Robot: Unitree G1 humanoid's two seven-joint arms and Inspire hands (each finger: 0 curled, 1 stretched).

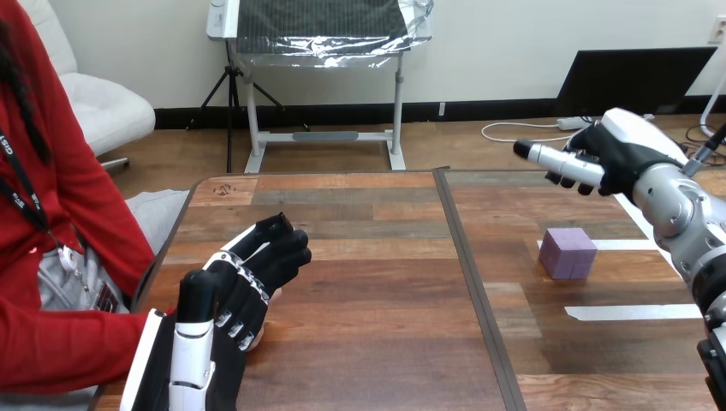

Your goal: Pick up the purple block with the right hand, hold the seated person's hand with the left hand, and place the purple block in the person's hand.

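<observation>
Your right hand, fingers loosely open and empty, hovers beyond the purple block near the bench's right edge.

Purple cube block; brown plank-grain wooden table with white tape strips; black-and-white left hand and right hand; red sleeve.

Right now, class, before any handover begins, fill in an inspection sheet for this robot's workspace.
Surface: wooden table, with a seam down its middle.
Job's things: purple block sits on the table's right half, untouched.
Clutter: white tape strips on the table beside the block.
Hands: left hand lies over the end of the red sleeve; grip cannot be told. Right hand is raised, empty and apart from the block.
Cables: nothing seen on the table.
Surroundings: person seated at the table's left side.
</observation>
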